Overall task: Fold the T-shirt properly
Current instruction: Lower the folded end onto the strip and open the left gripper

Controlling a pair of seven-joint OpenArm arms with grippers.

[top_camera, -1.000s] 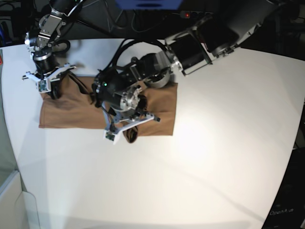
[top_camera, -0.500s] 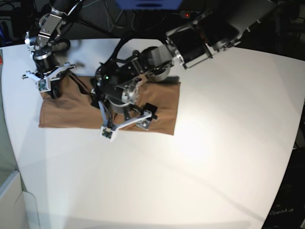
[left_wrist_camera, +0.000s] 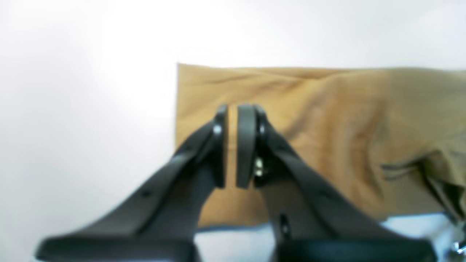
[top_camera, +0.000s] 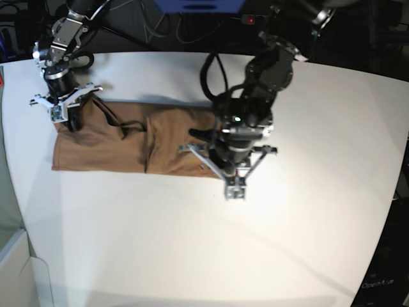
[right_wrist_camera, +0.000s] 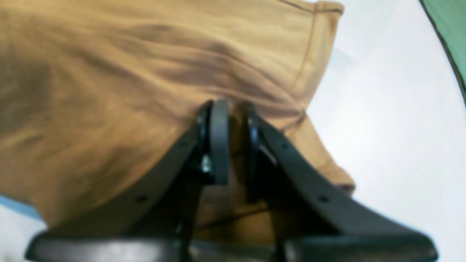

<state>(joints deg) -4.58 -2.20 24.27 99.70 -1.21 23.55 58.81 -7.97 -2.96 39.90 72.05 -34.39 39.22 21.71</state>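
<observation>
The brown T-shirt (top_camera: 102, 147) lies on the white table as a long flat strip, with a fold line about halfway along and a creased sleeve near its back edge. My right gripper (top_camera: 70, 121) is at its back left corner. In the right wrist view the right gripper (right_wrist_camera: 233, 142) is shut on a bunched fold of the T-shirt (right_wrist_camera: 109, 91). My left gripper (top_camera: 220, 163) is over the strip's right end. In the left wrist view the left gripper (left_wrist_camera: 232, 142) is shut to a thin slit above the flat T-shirt (left_wrist_camera: 327, 120), holding nothing.
The white table (top_camera: 287, 243) stretches right and toward the front of the shirt. A pale glass-like panel (top_camera: 9, 256) stands at the table's left edge and shows green in the right wrist view (right_wrist_camera: 449, 32). Dark cables and equipment (top_camera: 160, 25) line the back.
My left arm has swung from the shirt's middle to its right end and turned a little. The shirt's right part lies flatter. My right arm has not moved.
</observation>
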